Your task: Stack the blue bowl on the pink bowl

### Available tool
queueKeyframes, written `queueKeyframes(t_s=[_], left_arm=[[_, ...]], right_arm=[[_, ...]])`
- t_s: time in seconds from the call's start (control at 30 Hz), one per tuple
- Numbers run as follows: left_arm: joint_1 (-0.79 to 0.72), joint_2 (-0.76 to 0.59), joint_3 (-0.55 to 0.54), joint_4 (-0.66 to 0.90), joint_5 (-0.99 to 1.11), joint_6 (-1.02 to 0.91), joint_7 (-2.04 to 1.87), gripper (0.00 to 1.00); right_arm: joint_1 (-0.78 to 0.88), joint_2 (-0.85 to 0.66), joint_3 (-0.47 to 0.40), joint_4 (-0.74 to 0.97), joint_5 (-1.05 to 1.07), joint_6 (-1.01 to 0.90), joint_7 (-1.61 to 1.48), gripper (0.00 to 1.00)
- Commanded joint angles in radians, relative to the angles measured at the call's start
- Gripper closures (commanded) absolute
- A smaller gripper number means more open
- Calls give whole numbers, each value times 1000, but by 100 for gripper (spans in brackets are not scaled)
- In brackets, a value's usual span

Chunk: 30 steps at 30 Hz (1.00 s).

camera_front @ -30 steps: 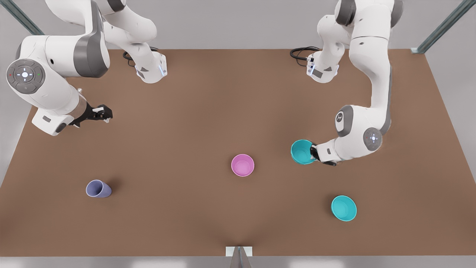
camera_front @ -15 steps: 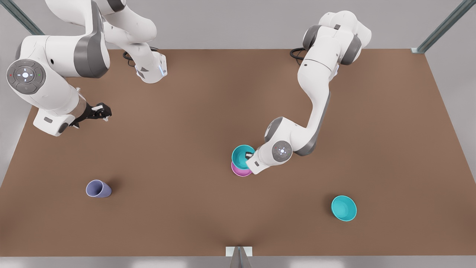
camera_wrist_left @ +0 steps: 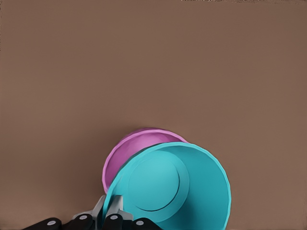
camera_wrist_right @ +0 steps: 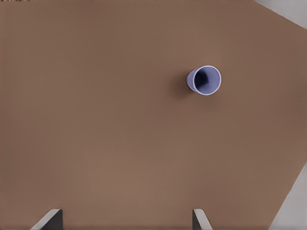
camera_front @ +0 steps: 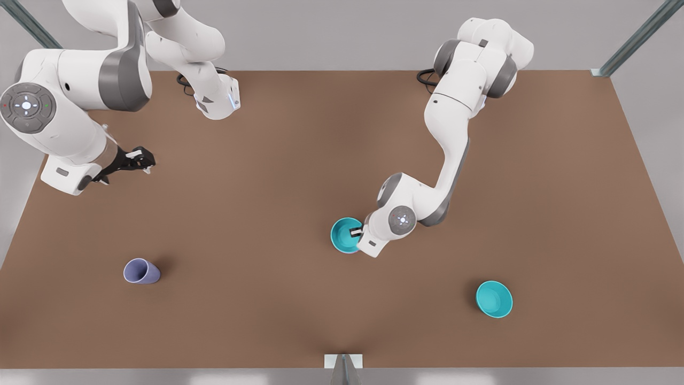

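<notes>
The blue bowl point(camera_front: 344, 235) sits over the pink bowl at the table's middle and covers it in the front view. In the left wrist view the pink bowl point(camera_wrist_left: 125, 149) peeks out from under the blue bowl point(camera_wrist_left: 177, 184), which sits slightly tilted. My left gripper point(camera_front: 355, 232), on the arm at the front view's right, is shut on the blue bowl's rim; one of its fingers point(camera_wrist_left: 114, 211) shows at that rim. My right gripper point(camera_front: 145, 160) waits open at the front view's far left, above the bare table, with its fingers point(camera_wrist_right: 52, 218) spread wide.
A second teal bowl point(camera_front: 494, 299) stands near the front right of the brown table point(camera_front: 267, 176). A lavender cup point(camera_front: 141, 271) point(camera_wrist_right: 207, 80) stands upright at the front left. Both arm bases stand at the table's far edge.
My left gripper carried the blue bowl from the front view's right to the middle, then lowered it over the pink bowl. The right arm drifted slightly left.
</notes>
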<state>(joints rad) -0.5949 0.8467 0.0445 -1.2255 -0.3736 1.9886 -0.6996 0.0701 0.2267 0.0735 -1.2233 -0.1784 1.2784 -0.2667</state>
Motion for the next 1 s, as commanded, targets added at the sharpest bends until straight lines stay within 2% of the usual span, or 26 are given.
queueKeyframes(t_s=[0.0, 0.43, 0.47, 0.5, 0.57, 0.63, 0.67, 0.77, 0.83, 0.97], left_arm=[[0, -1, -2, 0, -2, 19, -253, 79], [3, 5, -21, -17, -4, 27, -256, 79], [4, 5, -21, -17, -4, 27, -256, 63], [6, 5, -21, -17, -4, 27, -253, 2], [43, -9, -21, -14, 4, -45, -242, 0], [217, -142, -6, 152, 142, -546, -52, 0], [288, -224, -5, 184, 248, -740, 221, 0], [333, -391, -2, 184, 429, -892, 637, 0], [349, -501, 0, 128, 447, -913, 789, 0], [329, -532, 40, 97, 438, -918, 789, 0]], right_arm=[[0, -1, 0, 1, 0, -1, -29, 0], [-3, -1, 0, 1, 0, -1, -29, 0], [-3, -1, 0, 1, 0, -1, -29, 0], [-3, -1, 0, 1, 0, -1, -29, 0], [-3, -1, 0, 1, 0, -1, -29, 0], [-3, -1, 0, 1, 0, -1, -29, 0], [-3, -1, 0, 1, 0, -1, -29, 0], [-3, -1, 0, 1, 0, -1, -29, 0], [-3, -1, 0, 1, 0, -1, -29, 0], [-4, -1, 0, 1, 0, -1, -29, 0]])
